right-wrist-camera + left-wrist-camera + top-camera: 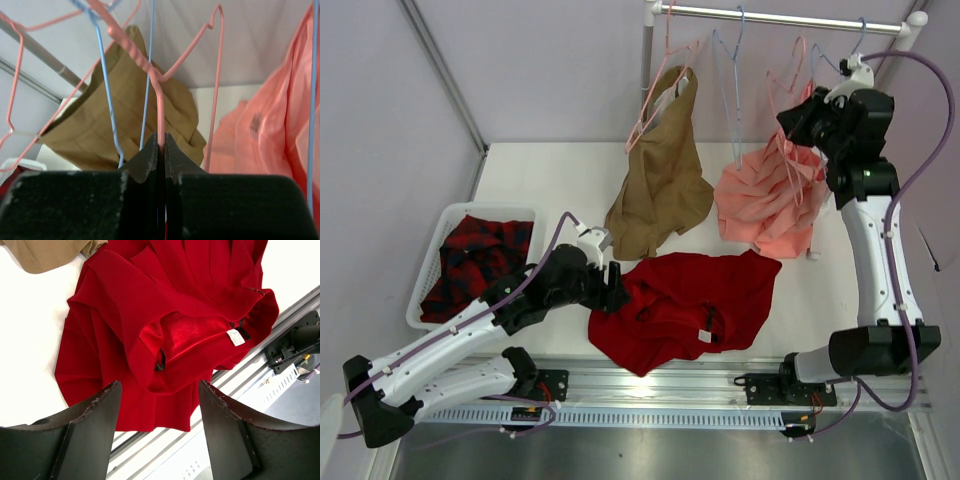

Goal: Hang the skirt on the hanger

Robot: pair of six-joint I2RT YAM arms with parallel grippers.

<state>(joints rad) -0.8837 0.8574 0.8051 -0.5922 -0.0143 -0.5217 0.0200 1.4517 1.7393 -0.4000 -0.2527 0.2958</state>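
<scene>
The deep-red skirt point(690, 295) lies crumpled on the white table near its front edge, its shiny lining and a white label turned up point(165, 315). My left gripper point(617, 285) hovers at the skirt's left edge, open, its fingers apart over the hem with nothing between them point(160, 385). Up at the clothes rail, my right gripper point(790, 118) is shut on the thin wire of the pale-pink hanger point(159, 95), pinched right between its tips point(161, 136). That hanger point(788, 78) is off the rail.
A tan garment point(660, 180) and a salmon-pink garment point(770, 205) hang from the metal rail point(780, 18), with a light-blue hanger point(732, 80) between them. A white basket point(428, 262) at the left holds a red-and-black plaid garment point(480, 250).
</scene>
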